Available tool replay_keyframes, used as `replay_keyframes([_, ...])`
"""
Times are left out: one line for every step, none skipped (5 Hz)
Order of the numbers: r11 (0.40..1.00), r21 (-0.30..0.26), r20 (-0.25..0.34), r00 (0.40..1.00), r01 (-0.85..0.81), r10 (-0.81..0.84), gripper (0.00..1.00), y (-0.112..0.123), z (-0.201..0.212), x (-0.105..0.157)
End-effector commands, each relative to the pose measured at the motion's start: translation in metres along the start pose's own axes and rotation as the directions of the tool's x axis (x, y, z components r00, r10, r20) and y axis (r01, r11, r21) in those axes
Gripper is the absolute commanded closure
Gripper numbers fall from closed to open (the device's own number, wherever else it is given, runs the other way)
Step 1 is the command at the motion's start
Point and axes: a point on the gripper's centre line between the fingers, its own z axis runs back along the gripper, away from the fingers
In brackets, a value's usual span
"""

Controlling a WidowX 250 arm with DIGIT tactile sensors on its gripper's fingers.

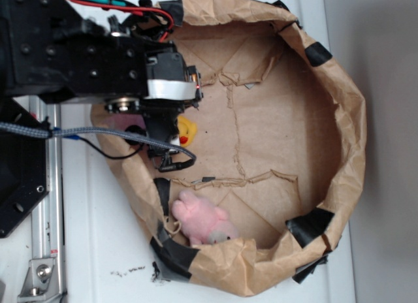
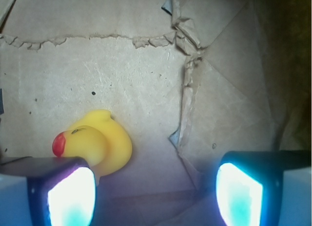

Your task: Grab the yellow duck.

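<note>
White tabletop (image 1: 98,251), carrying one shallow basin of crumpled brown paper (image 1: 339,159) patched with black tape along its rim. Item one: yellow duck (image 1: 187,130), small, red beak, resting on the paper floor at about 9 o'clock of the basin in the exterior view, partly hidden beneath the black robot arm (image 1: 78,48); in the wrist view the yellow duck (image 2: 100,143) sits at roughly 7 o'clock, beak pointing left, just above the left finger pad. Item two: gripper (image 2: 155,189), jaws spread wide, nothing between them; left finger (image 2: 70,194) just beside the duck, contact cannot be told; right finger (image 2: 241,194) well apart from it. Item three: pink plush animal (image 1: 201,218), lying against the basin's wall at about 6 o'clock, well apart from the duck. Item four: metal rail (image 1: 46,211) at 8 o'clock, outside the basin.
</note>
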Motion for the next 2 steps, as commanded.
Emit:
replay_keyframes([0.996, -0.036, 0.063, 0.995, -0.079, 0.081, 0.00, 0.0103, 0.0183, 0.0065])
replay_keyframes([0.994, -0.021, 0.103, 0.988, -0.111, 0.112, 0.00, 0.0122, 0.0134, 0.0108])
